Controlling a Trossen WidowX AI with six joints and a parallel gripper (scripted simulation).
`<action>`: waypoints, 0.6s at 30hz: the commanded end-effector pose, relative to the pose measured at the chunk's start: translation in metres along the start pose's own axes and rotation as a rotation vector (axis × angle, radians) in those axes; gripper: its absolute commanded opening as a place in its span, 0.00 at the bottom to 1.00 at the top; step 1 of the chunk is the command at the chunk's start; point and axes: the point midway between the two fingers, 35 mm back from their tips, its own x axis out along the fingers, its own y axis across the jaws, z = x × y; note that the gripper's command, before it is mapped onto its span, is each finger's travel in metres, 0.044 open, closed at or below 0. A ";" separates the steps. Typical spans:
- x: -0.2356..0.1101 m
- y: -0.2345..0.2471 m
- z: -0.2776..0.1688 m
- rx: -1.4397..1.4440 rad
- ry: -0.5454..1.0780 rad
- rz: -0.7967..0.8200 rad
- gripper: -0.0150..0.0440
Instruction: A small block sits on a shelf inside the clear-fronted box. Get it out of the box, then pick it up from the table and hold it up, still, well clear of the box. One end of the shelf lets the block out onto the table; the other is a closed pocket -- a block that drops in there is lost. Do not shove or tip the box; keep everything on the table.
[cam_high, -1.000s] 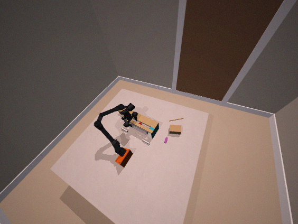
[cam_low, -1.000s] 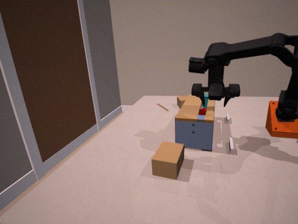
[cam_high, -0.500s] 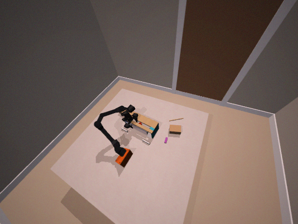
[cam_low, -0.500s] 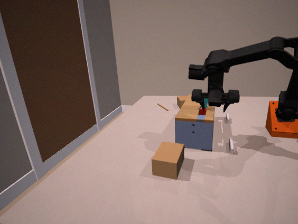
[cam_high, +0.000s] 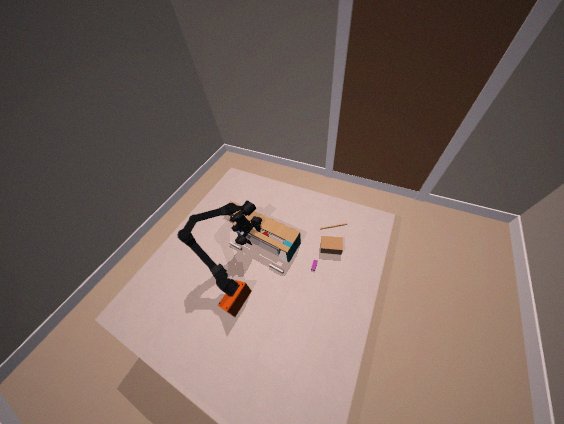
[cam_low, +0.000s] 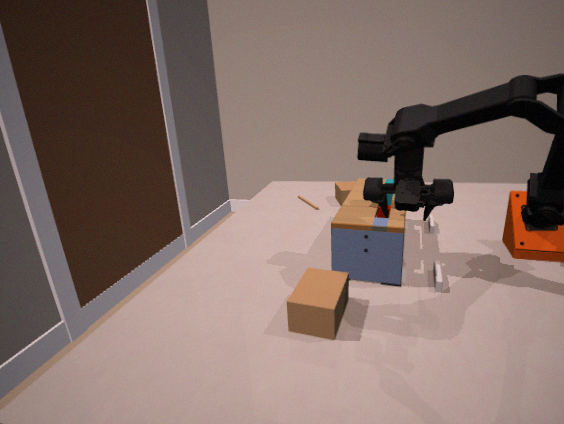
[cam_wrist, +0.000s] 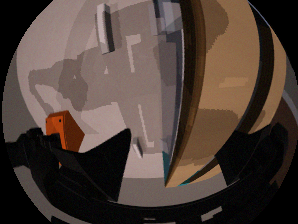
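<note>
The box (cam_high: 286, 228) (cam_low: 349, 218) (cam_wrist: 227, 95) has a wooden top with a long slot, a blue end and a teal end. A small red piece (cam_high: 266, 233) (cam_low: 382, 212) shows in the slot; I cannot tell whether it is the block, and the wrist view does not show it. The shelf inside is mostly hidden. My gripper (cam_high: 253, 236) (cam_low: 406, 217) (cam_wrist: 168, 129) is open and empty, pointing down at the box's top. One finger is over the slot side, close to the red piece in the exterior view; the other is out beyond the front face.
Two white bars (cam_high: 276, 268) (cam_low: 438, 276) (cam_wrist: 105, 27) lie in front of the box. A tan block (cam_high: 331, 245) (cam_low: 317, 305) stands off its blue end, with a small magenta block (cam_high: 314, 265) nearby. A thin stick (cam_high: 333, 226) (cam_low: 308, 202) lies behind. Another tan block (cam_low: 344, 192) stands beyond the box.
</note>
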 end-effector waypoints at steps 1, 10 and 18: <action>0.000 0.000 -0.001 -0.001 0.000 -0.001 0.93; 0.009 0.000 -0.024 0.000 0.001 0.000 0.93; 0.011 0.001 -0.030 0.000 0.001 0.000 0.93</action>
